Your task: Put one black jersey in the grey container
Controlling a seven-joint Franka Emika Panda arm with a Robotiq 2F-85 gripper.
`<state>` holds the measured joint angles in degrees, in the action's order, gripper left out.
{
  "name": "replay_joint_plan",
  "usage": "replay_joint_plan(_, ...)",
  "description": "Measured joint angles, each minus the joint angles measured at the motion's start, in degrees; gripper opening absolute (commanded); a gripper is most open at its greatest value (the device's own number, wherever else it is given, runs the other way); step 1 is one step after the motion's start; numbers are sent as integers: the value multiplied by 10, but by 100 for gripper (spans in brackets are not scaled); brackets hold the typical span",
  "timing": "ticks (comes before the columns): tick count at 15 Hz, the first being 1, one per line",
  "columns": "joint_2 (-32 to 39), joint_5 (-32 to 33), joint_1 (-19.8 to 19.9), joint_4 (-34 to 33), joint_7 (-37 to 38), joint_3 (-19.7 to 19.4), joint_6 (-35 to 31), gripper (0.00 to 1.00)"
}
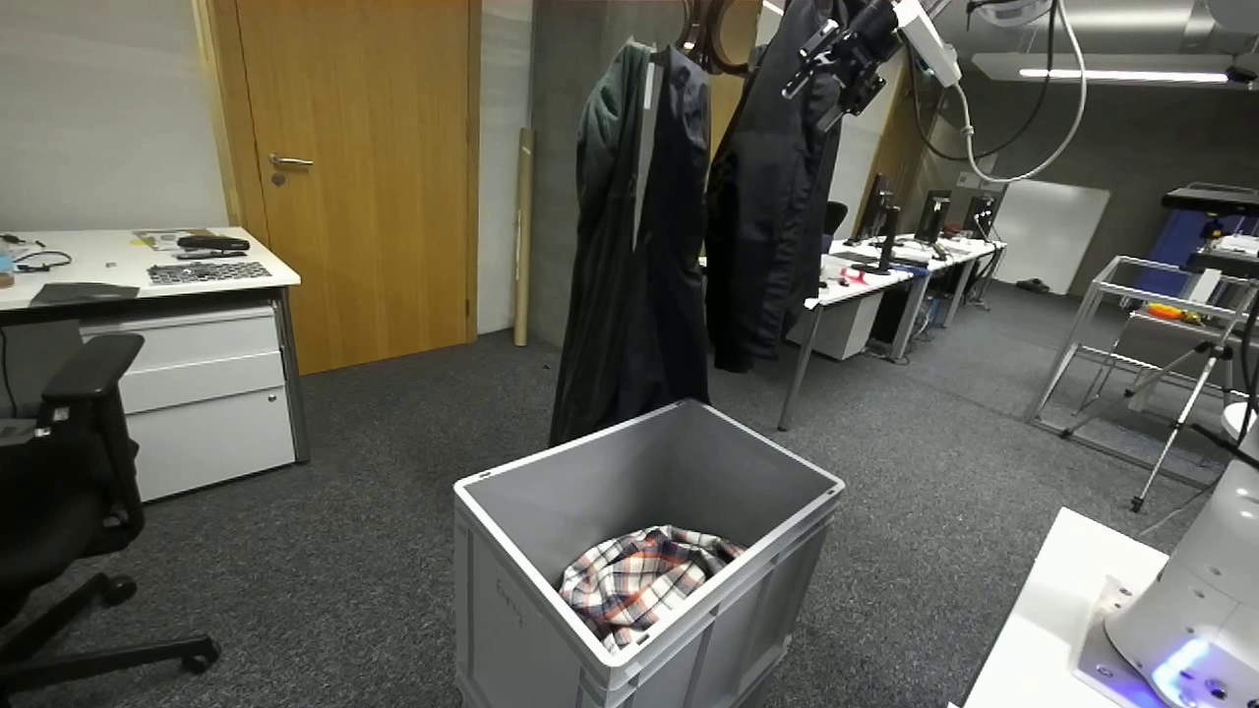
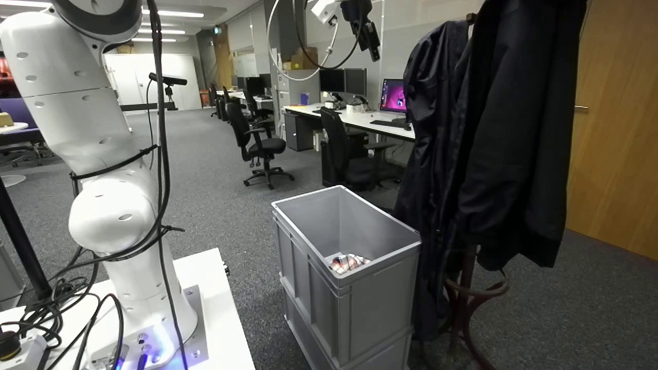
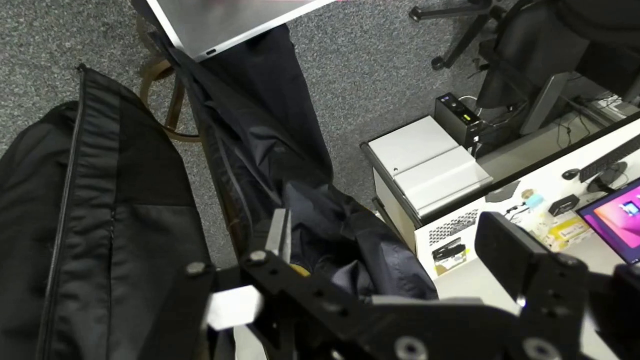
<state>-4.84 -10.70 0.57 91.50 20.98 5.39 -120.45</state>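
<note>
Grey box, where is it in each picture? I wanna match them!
In an exterior view: the grey container, bottom middle.
In an exterior view: the grey container, low, near the middle.
Wrist view: the grey container, one corner, top edge.
Shared landmark: the black jersey, hanging close by.
</note>
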Motion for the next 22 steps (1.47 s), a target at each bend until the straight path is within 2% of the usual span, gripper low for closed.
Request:
replay_joint_plan(16, 14, 3, -7, -13, 2, -2, 0, 100)
replay_joint_plan(22, 31, 58, -18, -15, 7, -2, -72, 100)
